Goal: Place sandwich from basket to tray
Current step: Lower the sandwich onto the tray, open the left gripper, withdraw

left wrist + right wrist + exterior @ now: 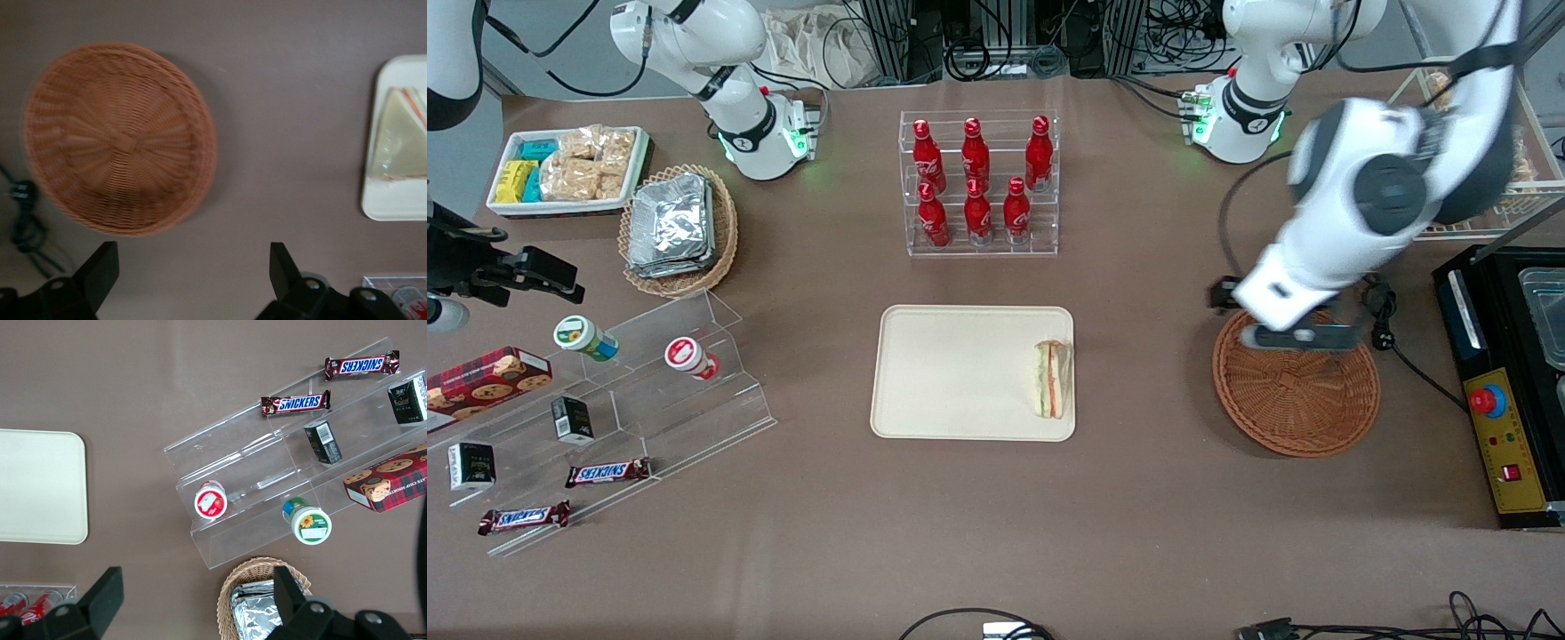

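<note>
The sandwich (1052, 380), a wedge of white bread with orange and green layers, lies on the cream tray (951, 373) at its edge toward the working arm's end. It also shows in the left wrist view (400, 137) on the tray (393, 200). The round reddish-brown basket (1303, 391) stands empty on the table and shows empty in the left wrist view (117, 137). My left gripper (1294, 333) hovers above the basket's rim farther from the front camera. Its fingers (100, 270) are spread wide with nothing between them.
A clear rack of red bottles (978, 182) stands farther from the front camera than the tray. A black machine (1507, 382) and a dark cable (1383, 324) lie beside the basket. A tiered clear stand with snacks (605, 418) lies toward the parked arm's end.
</note>
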